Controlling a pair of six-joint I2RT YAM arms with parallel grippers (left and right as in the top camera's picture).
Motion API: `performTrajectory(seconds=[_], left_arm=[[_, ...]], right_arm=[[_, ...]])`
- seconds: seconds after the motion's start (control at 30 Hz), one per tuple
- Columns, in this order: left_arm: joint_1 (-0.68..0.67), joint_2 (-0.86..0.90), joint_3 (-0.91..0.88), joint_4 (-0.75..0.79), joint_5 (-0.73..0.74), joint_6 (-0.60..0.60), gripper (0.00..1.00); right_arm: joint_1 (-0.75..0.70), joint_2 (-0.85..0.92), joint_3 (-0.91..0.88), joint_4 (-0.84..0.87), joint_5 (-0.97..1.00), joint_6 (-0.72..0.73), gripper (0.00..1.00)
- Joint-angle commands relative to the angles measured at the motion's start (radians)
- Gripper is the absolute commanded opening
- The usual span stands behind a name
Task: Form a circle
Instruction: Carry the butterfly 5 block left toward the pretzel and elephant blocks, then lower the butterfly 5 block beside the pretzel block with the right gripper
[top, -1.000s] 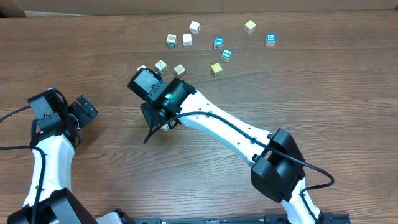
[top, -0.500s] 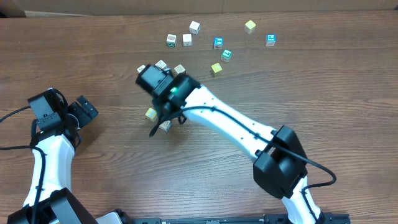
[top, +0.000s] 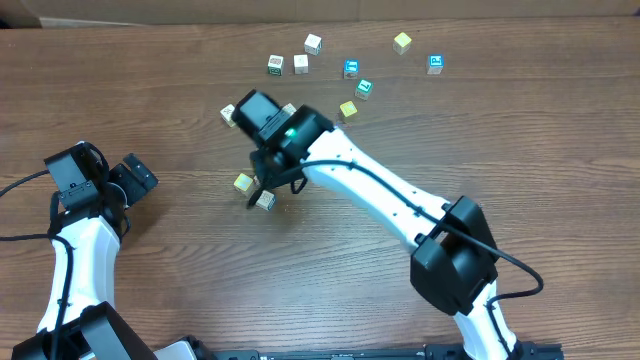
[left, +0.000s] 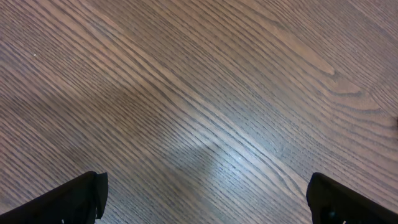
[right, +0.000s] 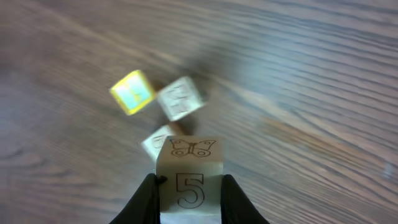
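Overhead, table: you are looking at a brown wooden table (top: 520, 140) with both arms over it.
Overhead, right arm: your right gripper (top: 262, 187) reaches in over the middle-left of the table, pointing down, and its body hides what it carries.
Overhead, circle: the circle (top: 263, 199) lies right under that gripper. Only a yellow cube (top: 243, 182) and a pale cube (top: 266, 201) show from here, close together, so you cannot judge the ring's shape.
Overhead, loose cubes: the loose cubes (top: 350, 68) lie scattered along the far side, well apart from the circle.
Overhead, left arm: your left gripper (top: 133, 180) sits at the left side, far from every cube.
Left wrist, hand: your left gripper (left: 208, 199) is spread wide, one fingertip in each lower corner, with only bare wood between them.
Right wrist, hand: your right gripper (right: 189, 196) is clamped on a numbered cube (right: 189, 174), pale wood with a butterfly and a 5 printed on it.
Right wrist, circle: on the table beyond it you see three cubes bunched together. The yellow cube (right: 132, 92) is just beside a pale one (right: 181, 98), and a third pale cube (right: 154, 143) is partly hidden behind the numbered cube.
Right wrist, contact: the numbered cube touches neither the table nor the third cube.
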Motion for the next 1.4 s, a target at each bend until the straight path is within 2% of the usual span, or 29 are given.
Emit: performTrajectory(seconds=[0.0, 0.23, 0.43, 0.57, 0.7, 1.13, 1.37], left_arm=[[0.003, -0.015, -0.002, 0.001, 0.003, -0.009, 0.99], [0.003, -0.015, -0.002, 0.001, 0.003, -0.009, 1.0], [0.003, -0.015, -0.002, 0.001, 0.003, -0.009, 1.0], [0.003, -0.015, -0.002, 0.001, 0.003, -0.009, 0.99], [0.003, -0.015, -0.002, 0.001, 0.003, -0.009, 1.0], [0.003, -0.015, -0.002, 0.001, 0.003, -0.009, 0.99], [0.003, -0.015, -0.002, 0.001, 0.003, -0.009, 1.0]], right_arm=[[0.058, -0.04, 0.031, 0.019, -0.016, -0.064, 0.16], [0.138, 0.001, 0.031, 0.058, -0.011, -0.106, 0.17], [0.197, 0.039, 0.031, 0.12, -0.011, -0.209, 0.19], [0.236, 0.074, 0.031, 0.13, 0.074, -0.263, 0.21], [0.248, 0.109, 0.031, 0.13, 0.147, -0.263, 0.2], [0.229, 0.144, 0.031, 0.15, 0.144, -0.262, 0.2], [0.228, 0.145, -0.029, 0.209, 0.143, -0.263, 0.19]])
